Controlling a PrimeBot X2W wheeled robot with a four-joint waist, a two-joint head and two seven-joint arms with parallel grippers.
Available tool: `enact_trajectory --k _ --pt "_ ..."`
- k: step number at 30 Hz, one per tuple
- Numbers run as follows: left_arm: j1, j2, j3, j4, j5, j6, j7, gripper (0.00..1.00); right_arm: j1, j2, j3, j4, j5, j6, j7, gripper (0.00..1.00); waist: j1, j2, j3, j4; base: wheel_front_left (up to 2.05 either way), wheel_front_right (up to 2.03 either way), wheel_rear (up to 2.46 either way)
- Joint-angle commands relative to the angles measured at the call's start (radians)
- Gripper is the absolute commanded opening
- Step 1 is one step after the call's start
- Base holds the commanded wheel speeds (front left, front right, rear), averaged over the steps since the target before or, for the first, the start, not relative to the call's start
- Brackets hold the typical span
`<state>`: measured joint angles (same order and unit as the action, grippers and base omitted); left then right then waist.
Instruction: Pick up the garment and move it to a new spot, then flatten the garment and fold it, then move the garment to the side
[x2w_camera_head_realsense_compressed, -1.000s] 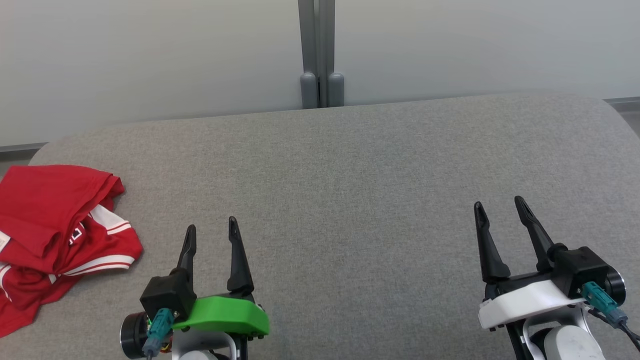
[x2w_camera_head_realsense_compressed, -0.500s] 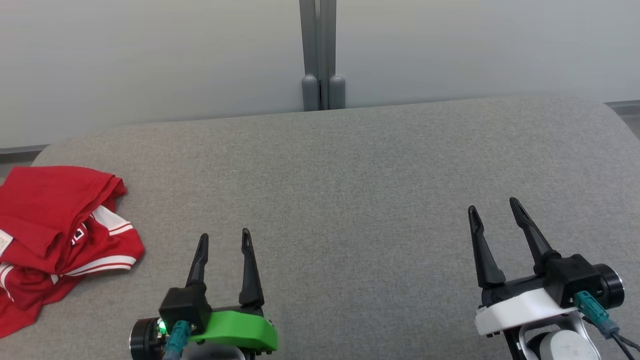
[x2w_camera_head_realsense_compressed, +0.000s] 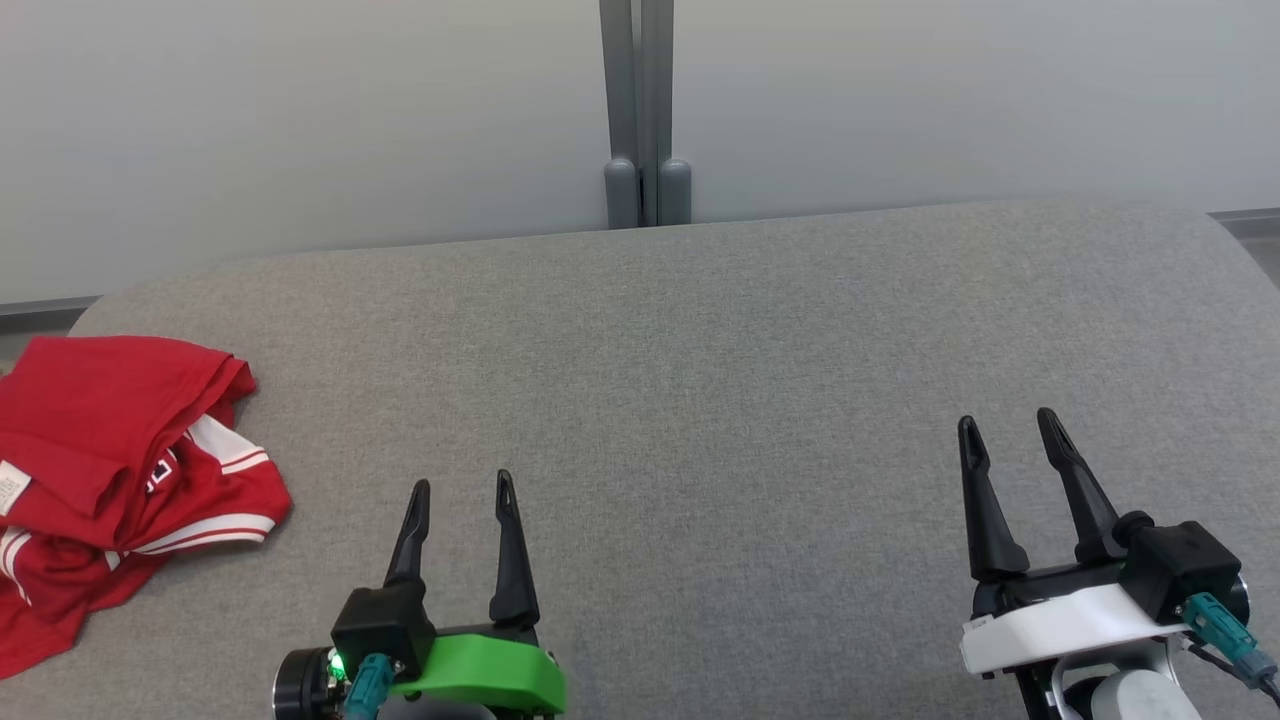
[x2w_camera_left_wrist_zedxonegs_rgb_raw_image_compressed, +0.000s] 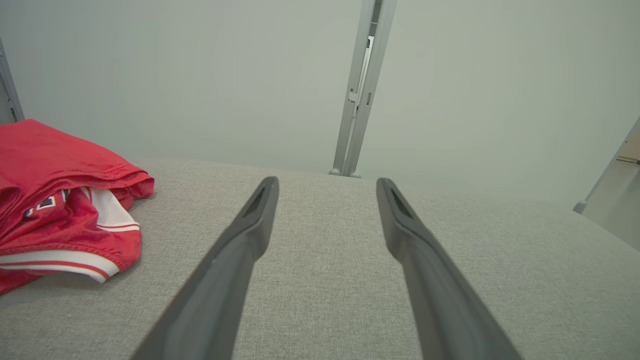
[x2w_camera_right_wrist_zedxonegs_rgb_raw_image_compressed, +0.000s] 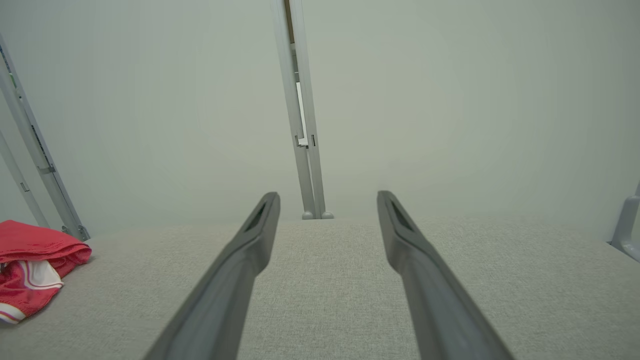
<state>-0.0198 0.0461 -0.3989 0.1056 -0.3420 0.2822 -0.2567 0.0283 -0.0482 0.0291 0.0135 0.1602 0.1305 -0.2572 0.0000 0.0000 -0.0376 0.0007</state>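
A red garment (x2w_camera_head_realsense_compressed: 110, 470) with white stripes lies folded in a loose bundle at the left edge of the grey fabric table (x2w_camera_head_realsense_compressed: 700, 400). It also shows at the left of the left wrist view as the red garment (x2w_camera_left_wrist_zedxonegs_rgb_raw_image_compressed: 55, 205), and small at the far left of the right wrist view, the garment (x2w_camera_right_wrist_zedxonegs_rgb_raw_image_compressed: 30, 260). My left gripper (x2w_camera_head_realsense_compressed: 462, 490) is open over bare table near the front, to the right of the garment and apart from it. At the front right my right gripper (x2w_camera_head_realsense_compressed: 1008, 425) is open too, with nothing between its fingers.
A pale wall with a grey vertical post (x2w_camera_head_realsense_compressed: 645, 110) stands behind the table's far edge. The table's rounded corners lie at the far left and far right. A grey metal frame (x2w_camera_right_wrist_zedxonegs_rgb_raw_image_compressed: 35, 150) leans behind the garment.
My left gripper has pulled back toward the front edge and drifted a little right. My right gripper has also slid back slightly. The garment has not moved.
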Motion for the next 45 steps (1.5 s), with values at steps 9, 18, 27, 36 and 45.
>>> enact_trajectory --k 9,18,27,36,45 --pt "0.015 0.007 -0.001 0.019 -0.023 0.025 -0.009 1.0 0.014 -0.004 -0.002 0.037 0.069 0.0 -0.009 1.0 0.0 0.0 -0.003 0.002 0.0 0.0 0.0" --pt "0.016 0.007 0.004 0.033 -0.04 0.023 -0.009 1.0 0.007 -0.004 0.001 0.052 0.064 0.0 -0.009 1.0 0.0 0.0 -0.004 0.001 0.0 0.0 0.0" --pt "0.006 0.007 0.001 0.042 -0.044 0.026 -0.009 1.0 0.01 -0.004 -0.001 0.058 0.063 0.0 -0.009 1.0 0.0 0.0 -0.004 0.01 0.0 0.0 0.0" --pt "0.001 0.007 0.03 0.056 -0.03 0.03 -0.009 1.0 0.024 -0.004 0.024 0.067 0.081 0.0 -0.009 1.0 0.0 0.0 -0.003 0.099 0.0 0.0 0.0" --pt "0.015 0.007 0.061 0.06 -0.003 0.019 -0.009 1.0 0.028 -0.004 0.052 0.061 0.097 0.0 -0.009 1.0 0.0 0.0 0.003 0.238 0.0 0.0 0.0"
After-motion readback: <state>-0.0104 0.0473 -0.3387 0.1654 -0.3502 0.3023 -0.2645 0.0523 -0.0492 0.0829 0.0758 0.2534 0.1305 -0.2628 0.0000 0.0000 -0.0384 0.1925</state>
